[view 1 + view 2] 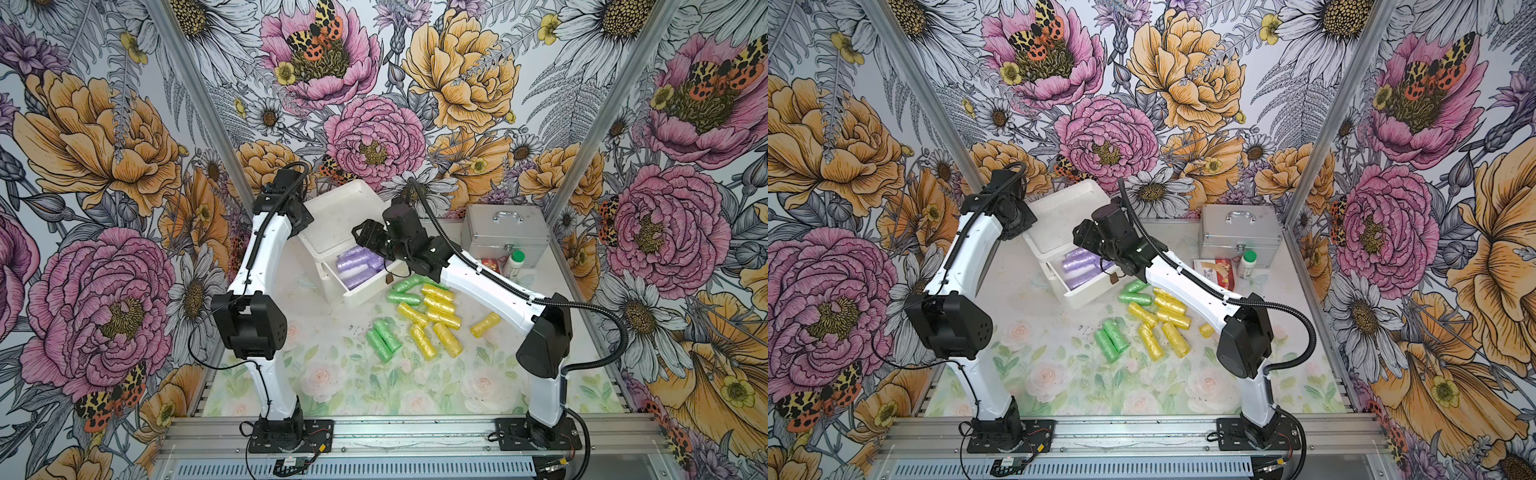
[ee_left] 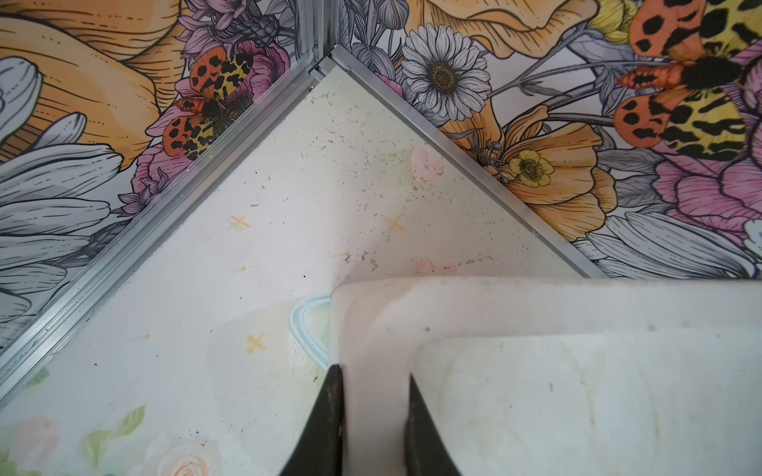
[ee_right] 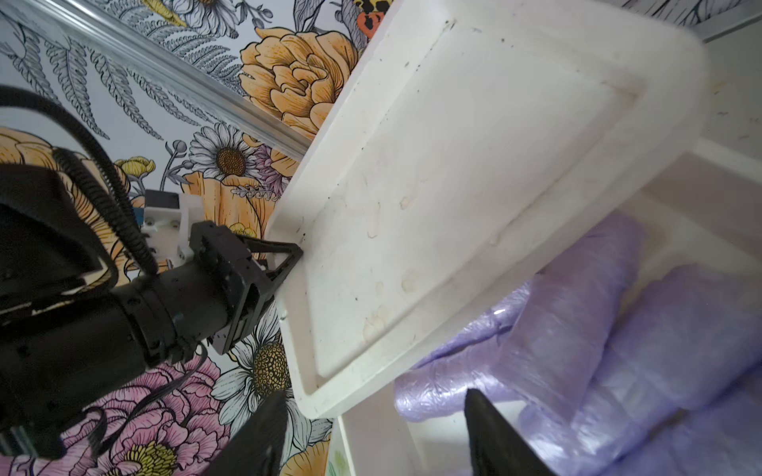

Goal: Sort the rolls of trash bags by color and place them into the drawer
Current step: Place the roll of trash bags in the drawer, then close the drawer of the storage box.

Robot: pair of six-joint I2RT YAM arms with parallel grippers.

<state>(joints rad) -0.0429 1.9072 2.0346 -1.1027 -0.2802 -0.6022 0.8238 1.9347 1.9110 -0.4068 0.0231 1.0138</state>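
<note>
A white drawer unit [image 1: 332,216] stands at the back, its drawer [image 1: 357,293] pulled out. Several lilac rolls of trash bags [image 1: 357,264] [image 3: 577,321] lie in the drawer. On the table, several yellow rolls [image 1: 436,316] lie in a cluster, with one yellow roll [image 1: 485,325] apart to the right. Green rolls lie in two groups [image 1: 384,334] [image 1: 403,291]. My left gripper [image 2: 373,371] is shut on the raised rim of the unit's top [image 2: 453,305]. My right gripper [image 3: 375,393] [image 1: 361,235] hangs open over the drawer with nothing between its fingers.
A silver case [image 1: 505,235] stands at the back right. In front of it are a green-capped white bottle [image 1: 515,262] and a red box [image 1: 1219,268]. Flowered walls close in the left, back and right sides.
</note>
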